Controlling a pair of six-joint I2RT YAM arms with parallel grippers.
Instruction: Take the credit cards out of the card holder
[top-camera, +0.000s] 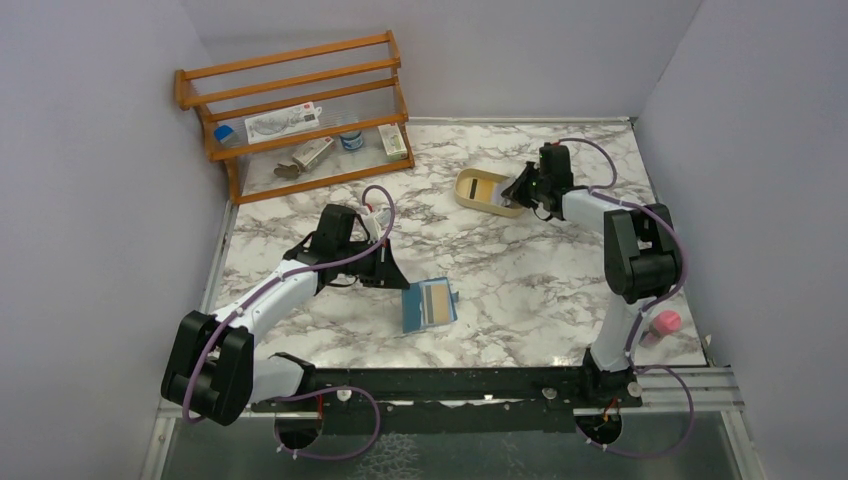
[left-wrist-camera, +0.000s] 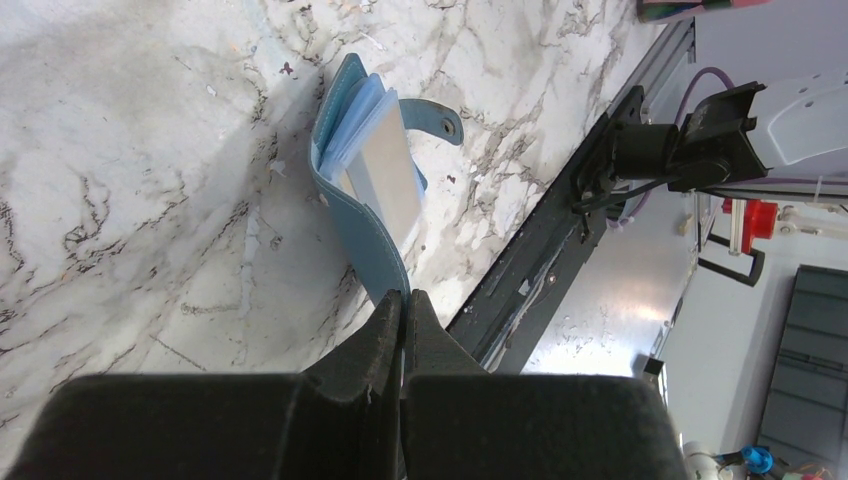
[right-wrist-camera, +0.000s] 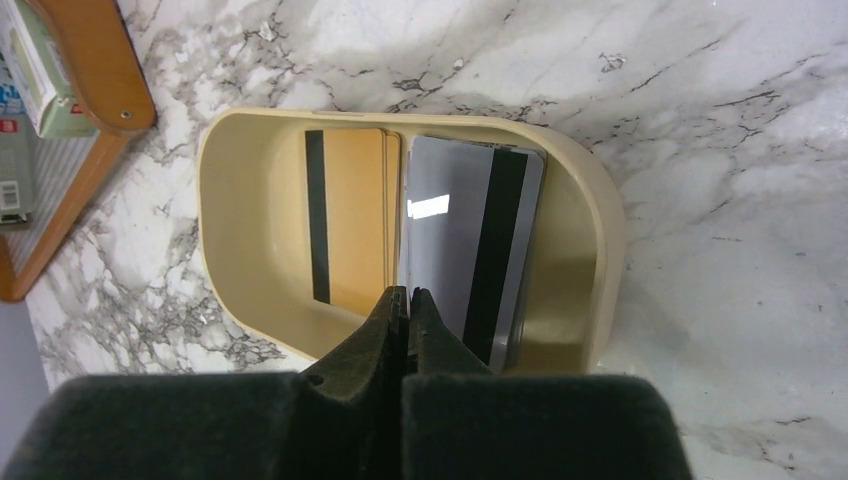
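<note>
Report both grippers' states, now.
Left gripper: closed, apparently pinching the cover edge of the card holder.
Right gripper: closed, holding a card by its edge, over the tan tray.

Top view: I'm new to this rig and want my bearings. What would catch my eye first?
The blue card holder lies open front and centre, cards in it, the shut left gripper at its edge. Farther back a tan tray holds a gold card and a grey card side by side, the shut right gripper above them. A wooden rack stands in the far left corner.
</note>
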